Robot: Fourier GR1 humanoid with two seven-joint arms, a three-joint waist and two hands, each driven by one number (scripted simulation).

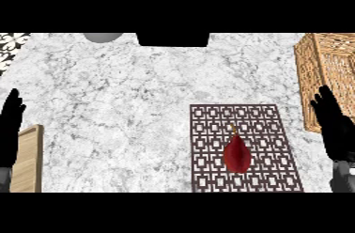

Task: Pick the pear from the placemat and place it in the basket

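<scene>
A dark red pear [237,154] lies on a brown lattice-patterned placemat [208,133], its stem pointing away from me. A wicker basket [326,72] stands at the counter's far right. My right hand [337,128] is at the right edge, open with fingers up, between the placemat and the basket's near corner, apart from the pear. At the left edge my left hand [10,124] rests open, fingers up, holding nothing.
A light wooden board [27,159] lies at the lower left beside my left hand. A grey round object [104,37] and a black block [173,39] sit at the far edge of the marble counter [118,96].
</scene>
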